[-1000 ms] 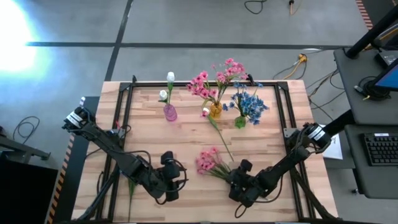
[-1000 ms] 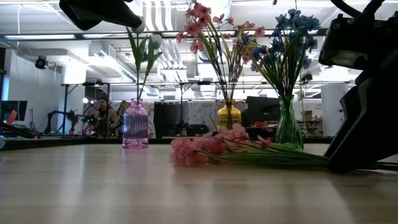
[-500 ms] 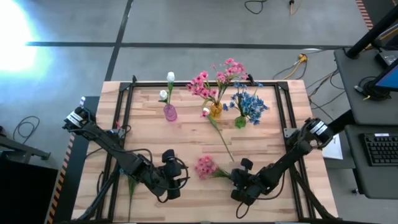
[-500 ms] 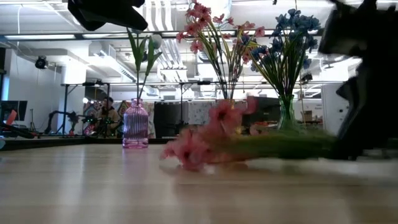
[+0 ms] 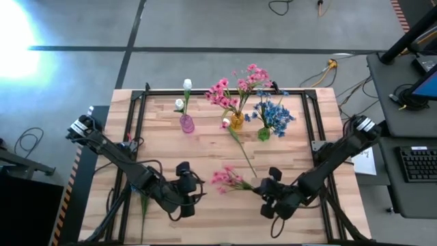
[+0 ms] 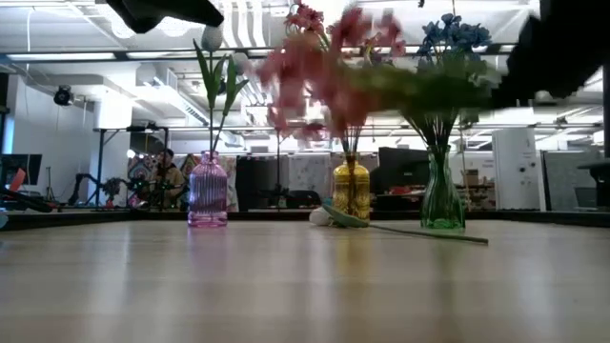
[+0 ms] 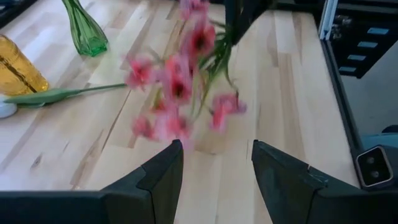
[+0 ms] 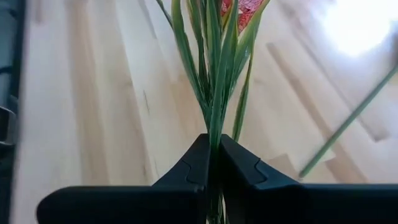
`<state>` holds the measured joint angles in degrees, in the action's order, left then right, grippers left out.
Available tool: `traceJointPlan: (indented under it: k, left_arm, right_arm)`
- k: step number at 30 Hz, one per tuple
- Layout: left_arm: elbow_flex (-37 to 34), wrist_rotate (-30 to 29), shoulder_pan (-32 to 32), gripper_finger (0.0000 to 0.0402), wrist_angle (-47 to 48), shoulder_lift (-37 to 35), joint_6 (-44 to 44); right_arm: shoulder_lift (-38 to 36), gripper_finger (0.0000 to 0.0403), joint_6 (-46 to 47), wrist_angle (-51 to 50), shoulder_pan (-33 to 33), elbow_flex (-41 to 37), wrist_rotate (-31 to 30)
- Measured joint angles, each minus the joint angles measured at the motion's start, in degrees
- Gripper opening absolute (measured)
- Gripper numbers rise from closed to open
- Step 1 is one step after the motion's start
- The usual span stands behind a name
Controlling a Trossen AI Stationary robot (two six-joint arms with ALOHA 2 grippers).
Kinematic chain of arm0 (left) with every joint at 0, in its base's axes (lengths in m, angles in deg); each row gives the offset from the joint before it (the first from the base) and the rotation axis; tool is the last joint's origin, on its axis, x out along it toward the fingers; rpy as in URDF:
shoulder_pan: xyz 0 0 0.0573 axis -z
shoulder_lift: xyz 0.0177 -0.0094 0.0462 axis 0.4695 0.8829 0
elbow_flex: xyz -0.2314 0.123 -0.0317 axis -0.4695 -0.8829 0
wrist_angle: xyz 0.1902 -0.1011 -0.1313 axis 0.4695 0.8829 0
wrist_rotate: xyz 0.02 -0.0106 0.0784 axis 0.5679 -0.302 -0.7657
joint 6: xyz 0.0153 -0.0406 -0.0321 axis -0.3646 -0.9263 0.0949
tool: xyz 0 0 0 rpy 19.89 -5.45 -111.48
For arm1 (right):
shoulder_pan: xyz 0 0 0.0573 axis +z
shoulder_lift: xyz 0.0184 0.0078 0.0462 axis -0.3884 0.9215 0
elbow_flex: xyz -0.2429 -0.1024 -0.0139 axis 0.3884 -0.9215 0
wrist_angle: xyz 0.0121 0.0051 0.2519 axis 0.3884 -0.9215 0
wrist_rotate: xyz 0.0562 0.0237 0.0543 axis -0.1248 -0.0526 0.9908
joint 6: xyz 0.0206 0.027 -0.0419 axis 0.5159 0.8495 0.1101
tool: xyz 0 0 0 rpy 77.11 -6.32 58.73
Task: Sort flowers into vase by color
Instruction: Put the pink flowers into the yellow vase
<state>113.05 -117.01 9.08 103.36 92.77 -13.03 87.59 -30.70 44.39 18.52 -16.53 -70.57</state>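
Note:
My right gripper [image 8: 213, 144] is shut on a bunch of pink flowers [image 5: 227, 179] at the table's near middle, and the bunch is off the wood. My left gripper [image 7: 216, 163] stands open just left of the blossoms [image 7: 179, 87], touching nothing. At the far side stand three vases. The purple vase [image 5: 186, 124] holds white buds, the yellow vase [image 5: 237, 121] holds pink flowers, and the green vase [image 5: 263, 134] holds blue flowers. A white-bud flower [image 5: 240, 147] lies flat on the table in front of the yellow vase. My right gripper pinches the bunch's green stems and leaves [image 8: 213, 121] together between its two fingers, toward the stem end. The fingers slant down and come from the table's right. The bunch sticks out toward the left, lifted clear of the table [image 6: 329, 57], with its blossoms leading.
A black frame [image 5: 311, 130] runs along the wooden table's edges. A green stem [image 5: 144, 205] lies at the near left beside my left arm. Mostly bare wood lies between the vases and both grippers.
The pink bunch lay on the table a second ago. It has since been raised clear of the wood, stem end first, while its blossoms slid and swung up. My right gripper has gone up with it.

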Motion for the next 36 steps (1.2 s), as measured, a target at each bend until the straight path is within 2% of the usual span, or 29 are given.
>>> traceJointPlan:
  k: [3, 9, 12, 15, 20, 24, 27, 30, 36]
  left_arm:
    - [0.0, 0.04, 0.09, 0.0178, 0.0, -1.19, 0.63]
    - [0.0, 0.04, 0.48, 0.0178, 0.06, -1.52, 2.4]
    - [-0.01, 0.02, 0.48, 0.0178, -0.93, -1.52, 3.11]
    - [-0.02, -0.45, 0.28, 0.0178, -8.21, -0.95, 8.13]
    - [-0.02, -0.62, -0.45, 0.0178, -28.09, 2.16, 24.76]
    - [0.02, 0.1, -1.83, 0.0178, -42.34, 5.58, 34.22]
    - [0.02, 1.15, -3.52, 0.0178, -47.8, 8.35, 35.78]
    - [0.02, 5.31, -5.83, 0.0176, -53.38, 11.71, 35.6]
    - [0.0, 13.59, -8.87, 0.0162, -70.51, 18.0, 36.72]
  right_arm:
    - [-3.78, 0.0018, -2.09, 0.1, 0.81, -0.58, -3.6]
    - [-11.28, 0.0018, -4.41, 1.78, 4.85, -3.44, -16.02]
    - [-13.7, 0.0018, -8.45, 9.09, 6.41, -5.97, -20.99]
    - [-14.85, 0.0018, -16.76, 20.81, 6.46, -8.19, -22.26]
    - [-12.59, 0.0018, -35.44, 43.58, 5.94, -10.05, -21.26]
    - [-8.85, 0.0018, -49.49, 61.94, 5.63, -10.18, -14.88]
    - [-5.28, 0.0018, -58.44, 76.11, 5.32, -10.18, -8.55]
    - [-1.81, 0.0018, -65.49, 88.07, 4.55, -10.18, -2.22]
    - [3.19, 0.0018, -72.12, 98.3, 2.71, -10.18, 0.16]
